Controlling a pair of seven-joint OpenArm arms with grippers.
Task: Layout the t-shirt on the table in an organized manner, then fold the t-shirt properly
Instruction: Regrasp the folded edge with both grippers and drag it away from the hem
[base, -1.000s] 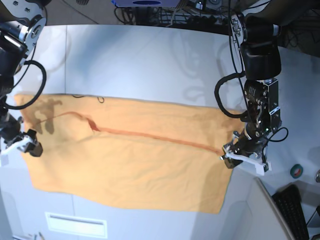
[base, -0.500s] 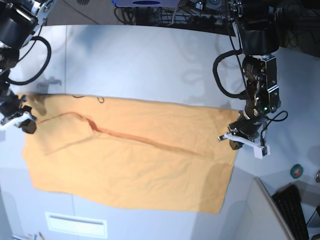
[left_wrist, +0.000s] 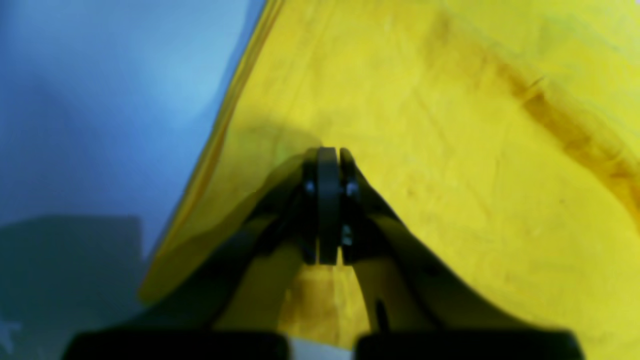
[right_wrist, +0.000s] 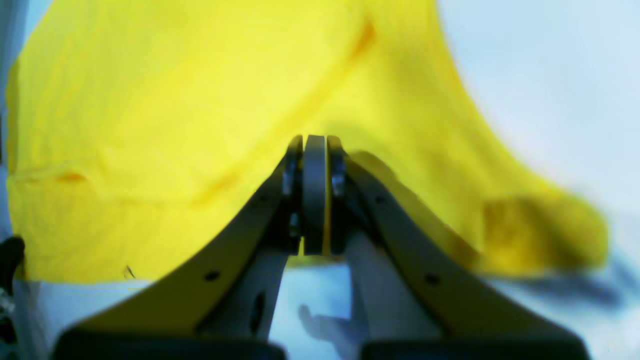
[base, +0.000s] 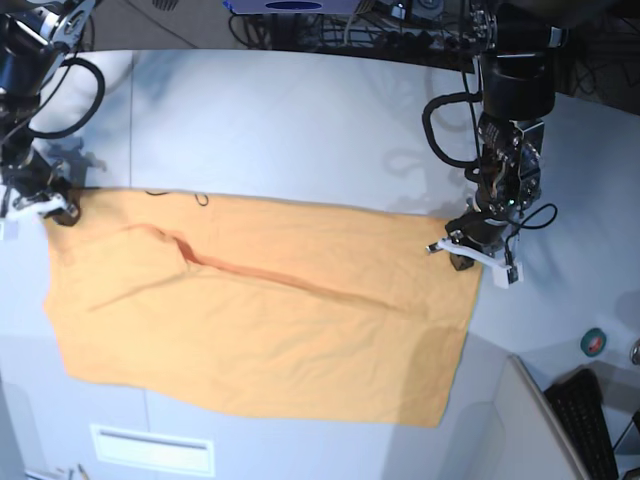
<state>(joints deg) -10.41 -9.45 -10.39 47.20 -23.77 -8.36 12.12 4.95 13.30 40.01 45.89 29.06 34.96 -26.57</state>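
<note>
The orange-yellow t-shirt (base: 260, 320) lies flat on the white table (base: 300, 120) as a wide, folded band with a long crease across it. My left gripper (base: 470, 252) is shut at the shirt's far right corner. In the left wrist view its pads (left_wrist: 327, 150) meet over the yellow cloth (left_wrist: 450, 150), just inside the shirt's edge. My right gripper (base: 50, 208) is shut at the far left corner. In the right wrist view its tips (right_wrist: 314, 137) are closed above the cloth (right_wrist: 150, 125). No pinched fold shows in either pair of jaws.
A black keyboard (base: 585, 420) and a small tape roll (base: 594, 341) sit at the table's right edge. A white label plate (base: 150, 448) lies near the front edge. Cables and equipment (base: 330, 25) line the back.
Both grippers went from open to shut and moved from the shirt's side edges back to its far corners. The shirt has barely shifted; new light creases show near its left end.
</note>
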